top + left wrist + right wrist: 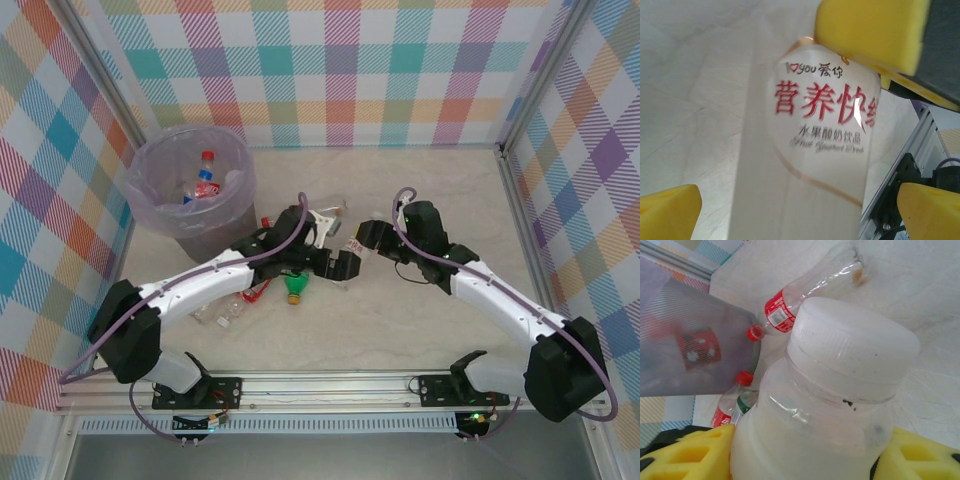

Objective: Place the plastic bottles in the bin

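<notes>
Pincers of both arms meet at the centre of the worktop (pixel 420 340), with one white-capped bottle (pixel 352 246) between them.

Right pincer (pixel 362 240): the right wrist view has both yellow pads (pixel 690 450) pressed against the cloudy body of the white-capped bottle (pixel 815 440), one on each side below the shoulder. It is pinching this bottle.

Left pincer (pixel 345 262): the left wrist view places the same bottle (pixel 810 150) between its fingers (pixel 670 212), with a gap on each side. The jaws are spread and not touching it. This view also gives the red and black label print, and one yellow pad of the right pincer at the bottle's upper end.

Bin (pixel 140 180): far left on the worktop, with a red-labelled bottle (pixel 205 182) inside, as the top view shows. In the right wrist view its translucent wall (pixel 670 315) stands beyond the held bottle.

Loose bottles: a green bottle (pixel 295 290) lies near the left arm, and a clear red-capped bottle (pixel 805 290) lies on its side beside the bin.
</notes>
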You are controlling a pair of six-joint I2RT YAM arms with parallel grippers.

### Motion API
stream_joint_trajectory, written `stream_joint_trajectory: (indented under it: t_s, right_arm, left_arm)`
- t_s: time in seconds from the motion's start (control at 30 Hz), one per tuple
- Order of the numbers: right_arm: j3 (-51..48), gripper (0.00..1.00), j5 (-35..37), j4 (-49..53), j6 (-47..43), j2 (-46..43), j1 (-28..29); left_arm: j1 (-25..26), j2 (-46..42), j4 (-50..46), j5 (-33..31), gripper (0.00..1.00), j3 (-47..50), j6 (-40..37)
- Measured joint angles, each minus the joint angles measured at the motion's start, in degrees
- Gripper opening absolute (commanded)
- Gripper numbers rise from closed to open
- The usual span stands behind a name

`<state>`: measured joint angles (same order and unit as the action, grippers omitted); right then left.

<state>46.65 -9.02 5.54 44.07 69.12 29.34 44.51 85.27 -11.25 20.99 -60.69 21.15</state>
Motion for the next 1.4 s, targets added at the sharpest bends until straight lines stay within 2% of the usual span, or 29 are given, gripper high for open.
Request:
stream_joint_trajectory:
  t_s: [0.1, 0.23, 0.4, 0.5, 0.77, 0.97, 1.17, 1.4]
  right_arm:
    - [0.00, 0.54, -0.63, 0.00, 0.00, -0.50, 0.55]
    - [0.00, 0.54, -0.94, 0.04, 0.00, -0.50, 1.46]
    - [0.00, 0.55, -1.14, 0.04, 0.00, -0.22, 1.90]
    - [0.00, 0.61, -1.11, 0.02, 0.00, 0.00, 2.12]
    - [2.05, 0.74, 1.01, 3.56, -1.22, -0.11, 2.25]
    - [6.91, 0.81, 9.68, 13.51, -4.44, -4.33, 2.36]
    - [13.99, 0.83, 18.82, 19.30, -7.52, -10.56, 1.09]
    - [12.37, 0.83, 26.01, 17.20, -6.82, -14.88, 0.15]
  left_arm:
    - [0.33, 1.75, -0.57, 0.04, 0.99, -1.75, -1.60]
    - [0.31, 2.23, -0.59, -0.02, 0.82, -2.54, -3.08]
    - [0.31, 2.23, -0.39, -0.04, 0.67, -2.51, -3.19]
    - [0.31, 2.23, -0.52, -0.22, 0.61, -2.40, -3.10]
    - [0.31, 2.21, 0.37, -0.04, 0.60, -2.38, -3.02]
    - [0.35, 2.21, 0.87, -1.11, 0.60, -2.38, -3.02]
    - [0.24, 2.27, 0.46, -3.10, 0.59, -2.71, -3.43]
    - [-1.79, 2.29, -5.64, -5.68, 0.59, -10.97, -5.42]
